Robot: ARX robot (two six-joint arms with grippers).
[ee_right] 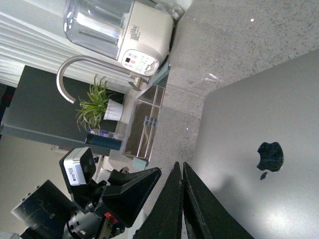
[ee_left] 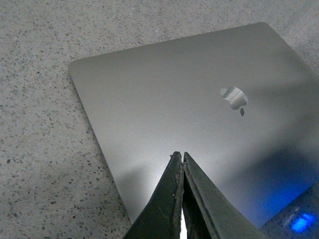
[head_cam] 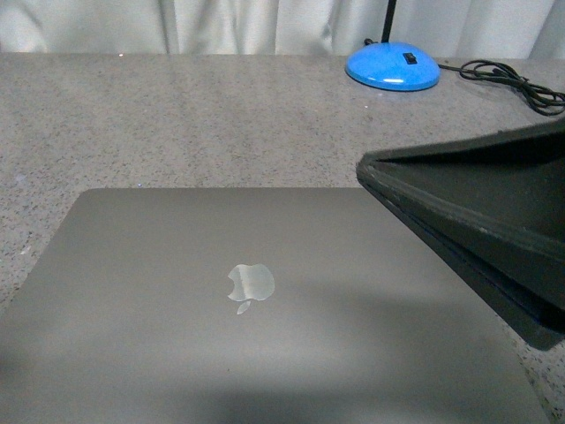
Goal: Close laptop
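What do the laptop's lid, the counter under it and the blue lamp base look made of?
Closed grey laptop: matte metal, likely aluminium; soft even sheen, mirror-like apple logo. Grey speckled counter: stone or terrazzo-like composite, going by the fine flecks. Round blue lamp base: glossy, probably plastic; sharp highlights.

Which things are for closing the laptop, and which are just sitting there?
For the job:
laptop, its lid already down
left gripper, shut
right gripper, shut

Just lying about:
blue lamp base
black cable
potted plant
white kitchen machine
tap
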